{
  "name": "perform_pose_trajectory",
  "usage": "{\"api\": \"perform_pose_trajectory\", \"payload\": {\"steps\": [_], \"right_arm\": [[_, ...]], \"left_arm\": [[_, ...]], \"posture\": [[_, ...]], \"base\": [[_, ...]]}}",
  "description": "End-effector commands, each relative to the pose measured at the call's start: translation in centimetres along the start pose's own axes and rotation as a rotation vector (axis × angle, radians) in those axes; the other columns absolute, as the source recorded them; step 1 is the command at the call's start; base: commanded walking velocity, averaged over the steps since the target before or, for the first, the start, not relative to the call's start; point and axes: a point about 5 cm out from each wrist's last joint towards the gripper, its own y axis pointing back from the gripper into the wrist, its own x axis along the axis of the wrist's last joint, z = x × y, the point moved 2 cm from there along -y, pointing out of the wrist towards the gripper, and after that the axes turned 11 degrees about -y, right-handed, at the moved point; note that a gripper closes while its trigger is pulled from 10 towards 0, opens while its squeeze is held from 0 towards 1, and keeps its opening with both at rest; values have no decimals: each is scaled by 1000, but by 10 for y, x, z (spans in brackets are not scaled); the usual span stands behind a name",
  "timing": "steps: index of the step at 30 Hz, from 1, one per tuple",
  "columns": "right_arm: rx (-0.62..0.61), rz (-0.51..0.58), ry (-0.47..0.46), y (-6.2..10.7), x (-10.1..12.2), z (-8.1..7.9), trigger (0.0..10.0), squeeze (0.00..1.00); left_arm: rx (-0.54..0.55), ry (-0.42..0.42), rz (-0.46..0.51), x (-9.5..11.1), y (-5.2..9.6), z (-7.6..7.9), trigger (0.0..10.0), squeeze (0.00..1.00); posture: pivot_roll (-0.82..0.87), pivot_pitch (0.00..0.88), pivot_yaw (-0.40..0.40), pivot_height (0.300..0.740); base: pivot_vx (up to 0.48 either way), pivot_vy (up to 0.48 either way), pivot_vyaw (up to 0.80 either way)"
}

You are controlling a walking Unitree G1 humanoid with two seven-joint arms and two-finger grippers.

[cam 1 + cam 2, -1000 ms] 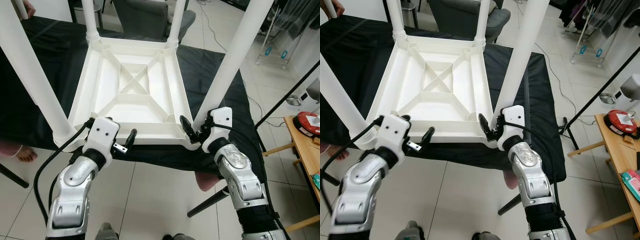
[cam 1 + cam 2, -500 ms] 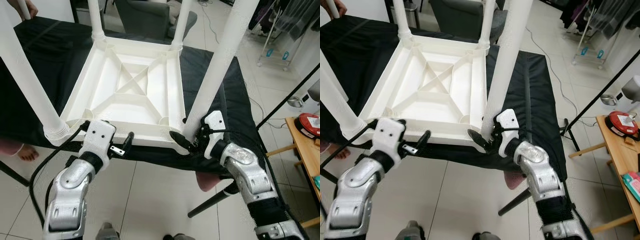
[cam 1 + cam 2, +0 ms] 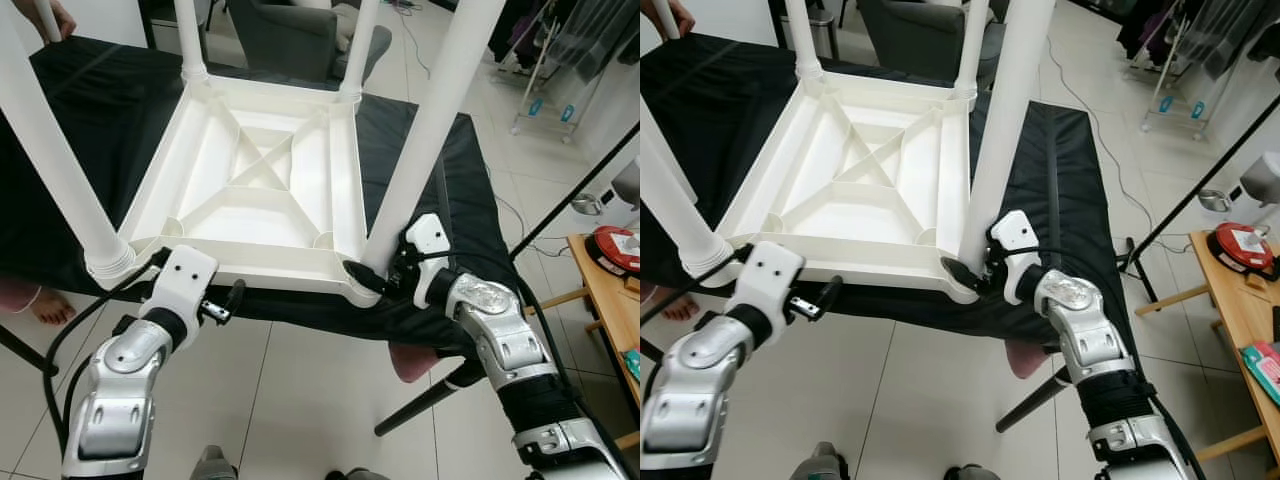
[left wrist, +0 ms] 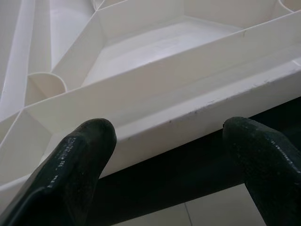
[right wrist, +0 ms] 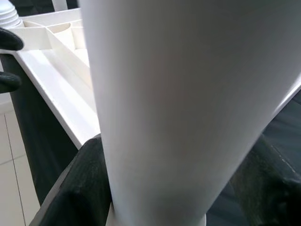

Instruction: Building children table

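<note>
**Children's table upended, last leg in the grip**

Children's table (image 3: 262, 180), white plastic, upside down on a black-draped worktop (image 3: 455, 200), ribbed underside facing up and four round legs rising from its corners. Turned over, by the look of it, to expose the corner sockets for fitting the legs. Near edge of the tabletop lying just inside the worktop's near rim, within reach of both arms.

Right gripper (image 3: 385, 283) at the near right corner, fingers (image 5: 87, 176) clasped around the base of the near right leg (image 3: 425, 130), one finger on each side of the white tube in the right wrist view. Hold set low, at the socket, probably to seat or steady the leg where it joins the frame. Whether the leg is fully home in its socket not clear from these views.

Left gripper (image 3: 228, 301) just short of the near edge, towards the near left corner, fingers (image 4: 77, 155) spread and holding nothing, the white rim between and beyond them in the left wrist view. Placed, seemingly, to brace the tabletop against sliding or twisting.

Near left leg (image 3: 55, 160) standing in its threaded collar; two far legs upright at the far corners. A person's hand (image 3: 55, 18) at far left. Light wooden side table (image 3: 605, 300) at far right, well apart.
</note>
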Motion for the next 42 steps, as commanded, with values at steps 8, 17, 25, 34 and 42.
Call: {"api": "perform_pose_trajectory", "payload": {"steps": [8, 17, 25, 34, 42], "right_arm": [[-22, -30, -22, 1, -12, -3, 10000, 0], [-129, -42, -10, 5, -19, 12, 10000, 0], [-129, -32, -17, 7, -18, 10, 10000, 0], [-91, -17, -17, 7, -15, 4, 10000, 0], [-14, -9, -3, 14, -9, -7, 10000, 0]], "left_arm": [[7, 144, -47, -14, 6, -12, 10000, 0], [-327, 4, -36, -15, 55, -26, 10000, 0], [-48, -117, -165, -33, 58, -79, 10000, 0], [206, -89, -174, -32, 41, -114, 10000, 0], [117, -48, -106, -26, 18, -97, 10000, 0]], "posture": [[247, 100, -82, 740], [252, 122, -71, 740], [263, 128, -73, 740], [253, 123, -76, 740], [243, 119, -76, 740]], "base": [[0, 0, 0], [0, 0, 0], [0, 0, 0], [0, 0, 0], [0, 0, 0]]}}
